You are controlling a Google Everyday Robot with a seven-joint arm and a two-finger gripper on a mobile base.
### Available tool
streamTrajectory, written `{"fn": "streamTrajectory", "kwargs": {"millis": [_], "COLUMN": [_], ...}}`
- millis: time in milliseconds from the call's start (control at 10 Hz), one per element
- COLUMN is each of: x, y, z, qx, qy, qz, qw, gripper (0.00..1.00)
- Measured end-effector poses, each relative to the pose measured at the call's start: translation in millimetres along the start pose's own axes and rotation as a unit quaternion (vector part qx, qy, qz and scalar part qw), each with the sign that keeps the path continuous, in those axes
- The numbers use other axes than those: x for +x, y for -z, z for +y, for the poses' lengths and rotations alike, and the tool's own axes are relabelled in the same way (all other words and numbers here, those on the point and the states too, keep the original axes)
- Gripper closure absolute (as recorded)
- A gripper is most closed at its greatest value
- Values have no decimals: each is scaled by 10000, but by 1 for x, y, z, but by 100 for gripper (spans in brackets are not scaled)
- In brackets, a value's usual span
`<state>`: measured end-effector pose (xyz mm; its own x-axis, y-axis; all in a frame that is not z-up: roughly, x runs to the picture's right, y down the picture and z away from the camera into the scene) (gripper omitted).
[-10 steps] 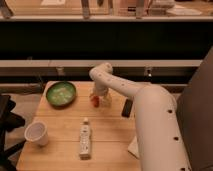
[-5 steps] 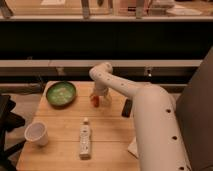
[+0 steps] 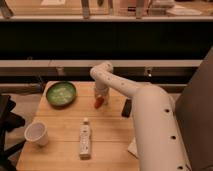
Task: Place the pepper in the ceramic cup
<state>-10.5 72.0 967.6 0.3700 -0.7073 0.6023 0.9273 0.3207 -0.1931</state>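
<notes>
My gripper (image 3: 100,100) hangs over the middle of the wooden bench (image 3: 115,135) with its fingers closing around the small red-orange chili-shaped pepper (image 3: 98,103) still down on the surface, for carrying to the plain white tapered ceramic cup (image 3: 37,133) at the near-left corner, well apart.

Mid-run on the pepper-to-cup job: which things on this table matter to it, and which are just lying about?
For the job:
pepper, at the gripper near the table's back middle
ceramic cup, front left corner

Just lying about:
green bowl, back left
white bottle, lying flat at front middle
black slab, right of the gripper
</notes>
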Motion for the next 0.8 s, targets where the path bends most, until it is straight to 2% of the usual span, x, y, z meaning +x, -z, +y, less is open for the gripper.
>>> {"fn": "streamTrajectory", "kwargs": {"millis": [100, 300, 500, 800], "x": [2, 12, 15, 3], "y": [0, -1, 4, 33], "z": [2, 6, 7, 0], "qx": [-15, -79, -138, -251], "qy": [-10, -60, -22, 69], "qz": [-5, -17, 53, 151], "qw": [10000, 9999, 9999, 9995], "gripper": [78, 96, 99, 99]}}
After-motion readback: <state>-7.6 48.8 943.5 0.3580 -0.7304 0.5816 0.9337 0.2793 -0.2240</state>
